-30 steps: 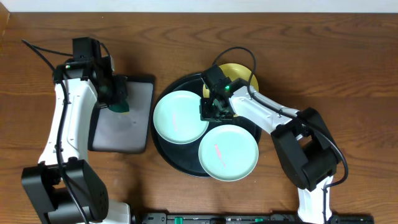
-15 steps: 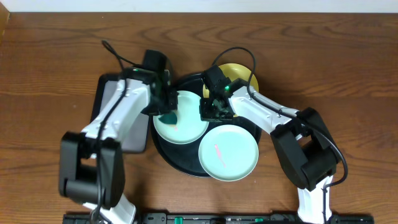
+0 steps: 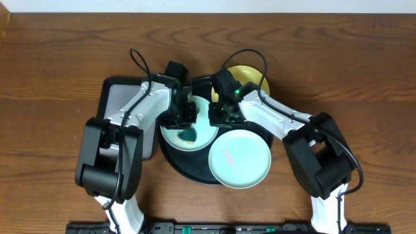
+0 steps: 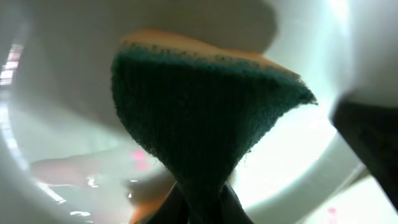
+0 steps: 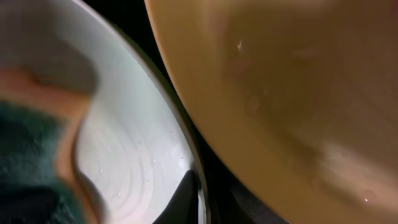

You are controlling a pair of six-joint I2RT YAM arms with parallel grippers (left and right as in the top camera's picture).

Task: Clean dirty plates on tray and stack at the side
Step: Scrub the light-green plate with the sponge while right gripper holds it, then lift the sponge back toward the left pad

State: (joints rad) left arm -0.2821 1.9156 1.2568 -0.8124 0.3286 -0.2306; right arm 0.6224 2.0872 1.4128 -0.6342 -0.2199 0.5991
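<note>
Left tool (image 3: 184, 121) clamps sponge (image 3: 189, 134), green face up on mint plate (image 3: 171, 136), on the half of the tray (image 3: 179, 166) toward the surface's left edge. Plate lies straight under this tool; pink smear (image 4: 140, 157) just beside the sponge in the wrist view. Left arm reaches in from the front edge, wrist pitched down. Right tool (image 3: 224, 116) sits at the plate's right rim, likely steadying it; it is shut. Second mint plate (image 3: 238, 158) toward the front edge, yellow plate (image 3: 252, 77) toward the far edge.
</note>
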